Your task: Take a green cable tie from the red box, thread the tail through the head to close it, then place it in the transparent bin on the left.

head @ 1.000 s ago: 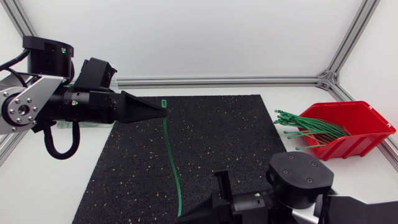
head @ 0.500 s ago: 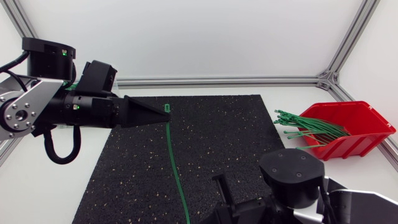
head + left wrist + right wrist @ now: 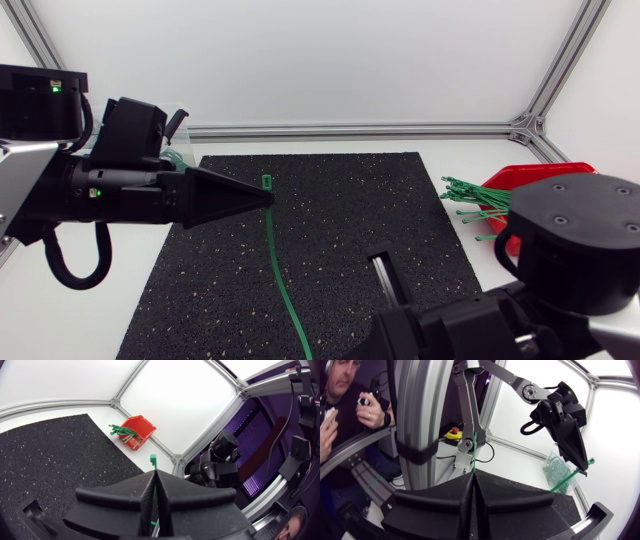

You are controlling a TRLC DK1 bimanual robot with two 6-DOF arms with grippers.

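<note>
Our left gripper [image 3: 268, 194] has its jaws pinched on the head end of the green cable tie [image 3: 276, 250], above the black mat [image 3: 400, 210]. Our right gripper [image 3: 472, 474], at the near edge, clamps the tail. Holding both ends, we judge, lets us curl tail towards head for threading. The red box [image 3: 139, 435] sits far right. No writing is legible.

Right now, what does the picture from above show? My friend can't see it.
The left pincer holds the head end of a green cable tie over a black mat; the tie runs down toward the right arm at the near edge. A red box of spare ties sits at the right, partly behind that arm.
</note>
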